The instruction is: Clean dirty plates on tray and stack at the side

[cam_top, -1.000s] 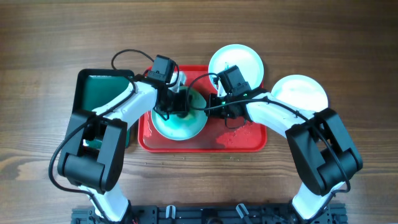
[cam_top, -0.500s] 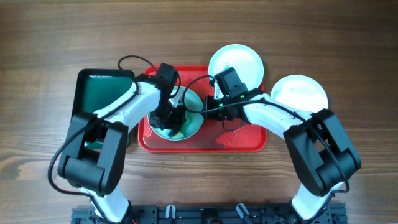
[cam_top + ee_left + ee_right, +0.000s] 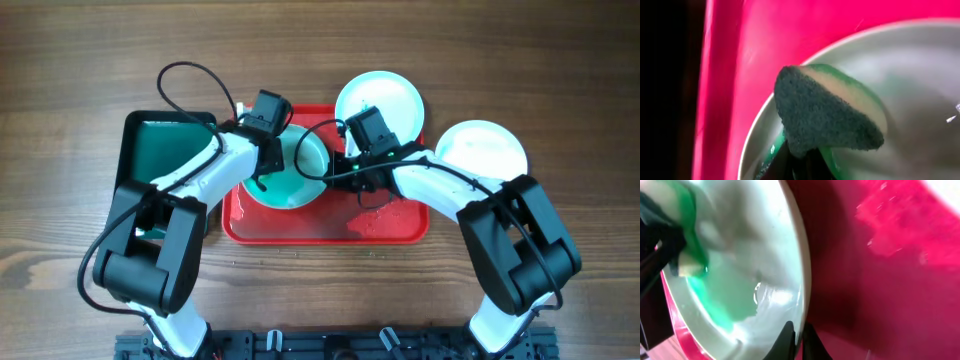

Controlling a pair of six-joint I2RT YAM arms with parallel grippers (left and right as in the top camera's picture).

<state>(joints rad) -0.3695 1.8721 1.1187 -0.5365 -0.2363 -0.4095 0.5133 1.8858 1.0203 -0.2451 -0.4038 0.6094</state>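
- Left gripper (image 3: 802, 162): clamped on a wedge-shaped sponge (image 3: 825, 117), its coarse dark face turned away from the glossy aqua plate (image 3: 297, 178).
- Right gripper (image 3: 796, 339): pinching the plate's thin rim at 3 o'clock.
- Plate tilted, at the 9 o'clock end of the red plastic tray (image 3: 392, 226).

At table (image 3: 560, 60) centre the large tray (image 3: 390, 228), smaller tray (image 3: 160, 150) just left of it, one plate (image 3: 295, 185) tilted in the large tray, sponge (image 3: 825, 117) against that plate, second plate (image 3: 378, 100) over the large tray's far rim, third plate (image 3: 482, 148) on the table at right.
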